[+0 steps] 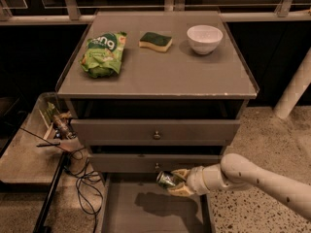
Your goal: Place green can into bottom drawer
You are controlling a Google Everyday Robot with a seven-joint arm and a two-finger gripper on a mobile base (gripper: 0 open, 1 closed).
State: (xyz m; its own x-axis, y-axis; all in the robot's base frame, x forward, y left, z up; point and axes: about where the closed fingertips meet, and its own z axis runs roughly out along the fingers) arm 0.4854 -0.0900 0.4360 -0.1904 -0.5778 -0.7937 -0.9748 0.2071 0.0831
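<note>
1. Floor of the bottom drawer (121, 217), nearest me at six o'clock, is pulled out and holds nothing I can see; only a shadow (163, 204) lies across it.
2. Just above, toward five o'clock, the gripper (176, 182) hangs over the drawer's back half. Its fingers are clamped on the green can (165, 179), which lies sideways with one silver end facing nine o'clock. Going by the shadow underneath, I judge the can is in the air and not on the floor.
3. By my reading, the pick and the carry are done. What is left is to lower the can, let go, and pull the arm (262, 181) back out toward four o'clock.
4. Right behind the gripper sit the two upper drawers, each with a small knob (156, 135) at mid-frame.
5. At nine o'clock, a low side table (24, 154) carries clutter, and cables (85, 181) trail down beside it.
6. Farthest, on the cabinet top (160, 72), are a green snack bag (102, 54) at eleven, a sponge (155, 40) at twelve and a white bowl (204, 38) at one.
</note>
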